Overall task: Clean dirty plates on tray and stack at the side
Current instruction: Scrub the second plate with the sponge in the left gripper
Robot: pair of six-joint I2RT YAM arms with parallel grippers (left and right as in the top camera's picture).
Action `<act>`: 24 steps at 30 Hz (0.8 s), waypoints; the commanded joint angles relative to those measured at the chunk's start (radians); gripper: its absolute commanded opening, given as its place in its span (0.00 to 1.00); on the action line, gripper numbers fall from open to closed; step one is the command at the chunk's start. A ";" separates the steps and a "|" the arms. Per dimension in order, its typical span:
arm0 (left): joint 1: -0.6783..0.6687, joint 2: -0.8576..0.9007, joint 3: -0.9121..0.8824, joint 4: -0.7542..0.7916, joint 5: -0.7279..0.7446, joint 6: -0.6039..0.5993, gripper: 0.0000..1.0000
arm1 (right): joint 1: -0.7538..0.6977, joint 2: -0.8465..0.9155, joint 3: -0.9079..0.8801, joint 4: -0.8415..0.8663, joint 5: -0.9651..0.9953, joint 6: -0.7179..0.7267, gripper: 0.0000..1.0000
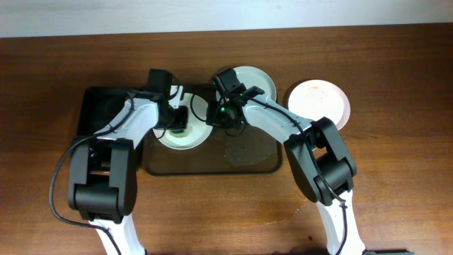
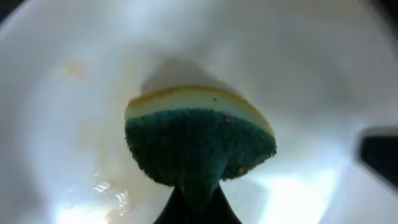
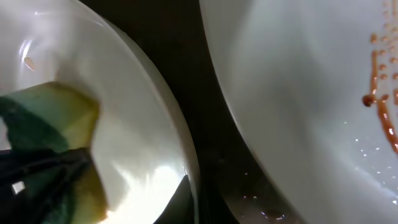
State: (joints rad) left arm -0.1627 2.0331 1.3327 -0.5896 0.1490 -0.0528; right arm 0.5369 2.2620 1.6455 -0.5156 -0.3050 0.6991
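Where the left gripper (image 2: 198, 202) is clenched on the sponge (image 2: 199, 140), the yellow face is pressed onto the near plate (image 2: 68, 137). An orange smear (image 2: 73, 68) lies beside the pad, not yet scrubbed.

Risk 1: the sponge appears pinched by one edge only, so a hard sideways stroke may fold it or drag it out of the jaws.

Risk 2: glints on the glaze suggest a wet film, so the plate may skate across the tray (image 3: 208, 112) unless it is braced.

The right gripper (image 1: 226, 113) is at that plate's rim; it is closed, apparently pinching the rim.

Beyond the dark gap, a second plate (image 3: 292, 87) carries red sauce streaks (image 3: 378, 93). The two rims sit near each other, so a shove could knock them together.

Farthest, off the tray on the table (image 1: 396, 177), a third plate (image 1: 318, 103) rests alone, its face pinkish. Stacking onto it carelessly could transfer residue.
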 commanded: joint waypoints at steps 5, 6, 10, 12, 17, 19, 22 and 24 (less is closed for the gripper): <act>-0.016 0.085 -0.059 0.215 -0.223 0.000 0.01 | -0.015 0.021 0.010 -0.004 -0.002 -0.002 0.04; -0.013 0.085 -0.059 0.241 -0.286 0.000 0.01 | -0.015 0.021 0.010 -0.004 -0.002 -0.002 0.04; 0.011 0.085 -0.059 0.189 -0.393 -0.050 0.01 | -0.015 0.021 0.010 -0.004 -0.002 -0.003 0.04; 0.018 0.085 -0.059 0.074 -0.392 -0.112 0.01 | -0.015 0.021 0.010 -0.004 -0.002 -0.003 0.04; 0.015 0.085 -0.059 -0.161 -0.142 -0.037 0.01 | -0.015 0.021 0.010 -0.003 -0.010 -0.002 0.04; 0.015 0.085 -0.058 -0.142 0.101 0.132 0.01 | -0.015 0.021 0.010 -0.003 -0.010 -0.003 0.04; 0.015 0.085 -0.058 -0.065 0.281 0.202 0.01 | -0.015 0.021 0.010 -0.004 -0.010 -0.003 0.04; 0.017 0.085 -0.058 0.023 0.251 0.188 0.01 | -0.015 0.021 0.010 -0.004 -0.010 -0.003 0.04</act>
State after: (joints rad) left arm -0.1375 2.0346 1.3312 -0.6323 0.2737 0.0719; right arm 0.5354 2.2620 1.6455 -0.5190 -0.3130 0.6949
